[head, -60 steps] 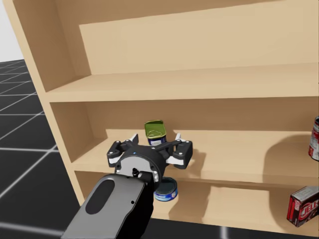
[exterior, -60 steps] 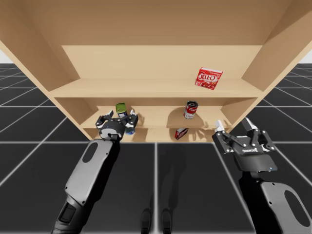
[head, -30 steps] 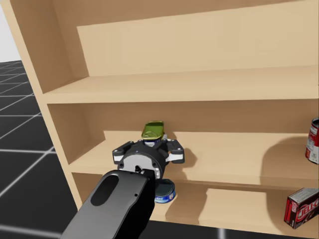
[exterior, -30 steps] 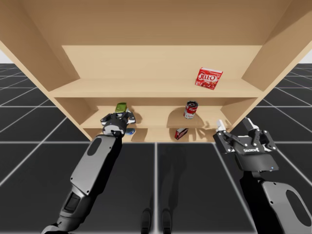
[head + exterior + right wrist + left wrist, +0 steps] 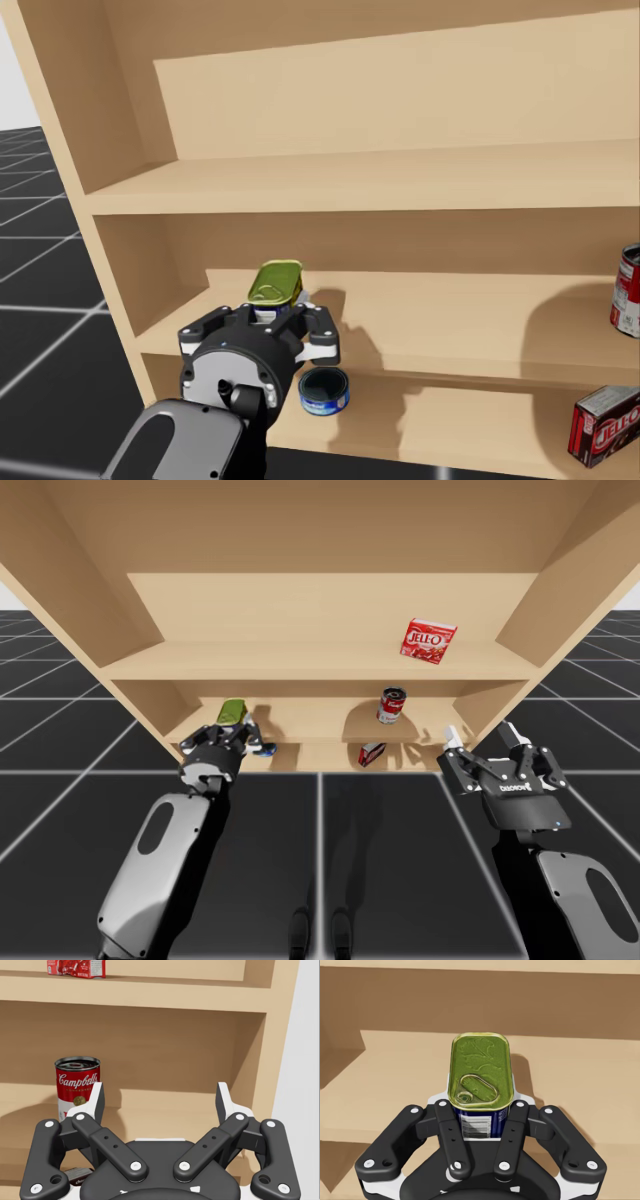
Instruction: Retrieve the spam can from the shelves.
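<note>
One end of the spam can (image 5: 480,1077) is being squeezed between the left jaws just above the shelf (image 5: 380,1085), so it could be getting levered loose if clipped.

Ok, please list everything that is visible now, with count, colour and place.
shelves: one, light wood, three boards, ahead of me.
rectangular can: one, blue with green lid, over the middle board's left part.
round flat can: one, blue, lowest board, left part.
tall round can: one, red and white, middle board, right part.
upper box: one, red, top board, right part.
lower box: one, red, lowest board, below the tall round can.
floor: one, dark with grid, under the shelves.
left hand: one, black, shut on the rectangular can.
right hand: one, black, open, before the shelves' right part.
</note>
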